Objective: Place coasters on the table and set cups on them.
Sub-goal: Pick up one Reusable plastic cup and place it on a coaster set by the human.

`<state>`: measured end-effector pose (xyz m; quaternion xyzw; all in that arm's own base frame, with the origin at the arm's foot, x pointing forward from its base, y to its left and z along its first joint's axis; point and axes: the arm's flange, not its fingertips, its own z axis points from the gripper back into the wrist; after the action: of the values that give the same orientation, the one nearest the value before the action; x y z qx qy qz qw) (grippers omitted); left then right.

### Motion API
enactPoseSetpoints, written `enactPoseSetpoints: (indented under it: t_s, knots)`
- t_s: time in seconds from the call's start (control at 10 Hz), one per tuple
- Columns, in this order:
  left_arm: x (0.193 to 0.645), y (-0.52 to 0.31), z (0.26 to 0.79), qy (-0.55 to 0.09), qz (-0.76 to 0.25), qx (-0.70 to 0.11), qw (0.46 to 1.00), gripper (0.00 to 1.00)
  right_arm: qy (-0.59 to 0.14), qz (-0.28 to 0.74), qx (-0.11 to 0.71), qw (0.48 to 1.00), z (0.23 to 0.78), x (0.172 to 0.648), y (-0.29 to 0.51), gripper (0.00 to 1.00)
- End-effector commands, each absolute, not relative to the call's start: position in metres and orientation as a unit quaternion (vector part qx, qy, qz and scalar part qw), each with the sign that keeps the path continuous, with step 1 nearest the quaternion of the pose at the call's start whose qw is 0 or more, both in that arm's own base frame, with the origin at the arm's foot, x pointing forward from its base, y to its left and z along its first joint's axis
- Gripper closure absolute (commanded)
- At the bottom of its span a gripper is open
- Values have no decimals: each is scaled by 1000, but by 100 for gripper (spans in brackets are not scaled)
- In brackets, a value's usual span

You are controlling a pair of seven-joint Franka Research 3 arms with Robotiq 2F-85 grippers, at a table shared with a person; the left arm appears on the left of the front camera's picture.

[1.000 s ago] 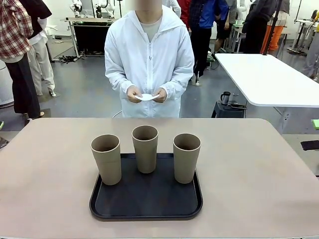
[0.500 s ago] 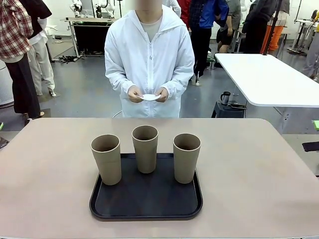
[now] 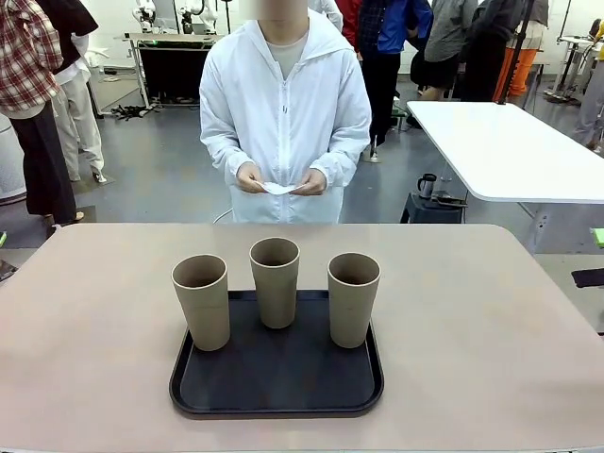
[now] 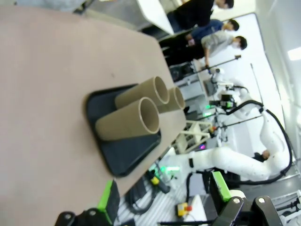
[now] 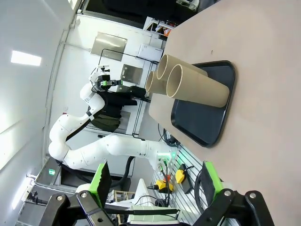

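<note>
My left hand (image 4: 162,197) and right hand (image 5: 155,183) both stand wide open and empty, hanging clear of the bench (image 3: 94,321). Three cups (image 3: 275,283) stand upright on a black tray (image 3: 274,382) at the near middle. The person at the far side holds the coasters (image 3: 279,188), thin flat discs. The cups look light and stiff; I'd squeeze one gently around its middle, since tall tumblers probably tip easily.

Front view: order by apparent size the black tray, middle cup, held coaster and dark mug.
1. black tray.
2. middle cup.
3. coaster and dark mug: both small and farther off, so unranked.
</note>
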<state>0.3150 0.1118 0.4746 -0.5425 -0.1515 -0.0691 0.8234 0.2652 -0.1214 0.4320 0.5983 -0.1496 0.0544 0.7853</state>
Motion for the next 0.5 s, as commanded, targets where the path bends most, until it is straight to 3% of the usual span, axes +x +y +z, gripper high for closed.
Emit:
enactPoseSetpoints:
  t_s: [0.0,0.4]
  knots:
    - [313,114,474,-157,-73,-549,818,0,-151,58,602,782,431,266,-123,0]
    - [313,114,474,-157,-73,-549,818,0,-151,58,602,782,431,266,-123,0]
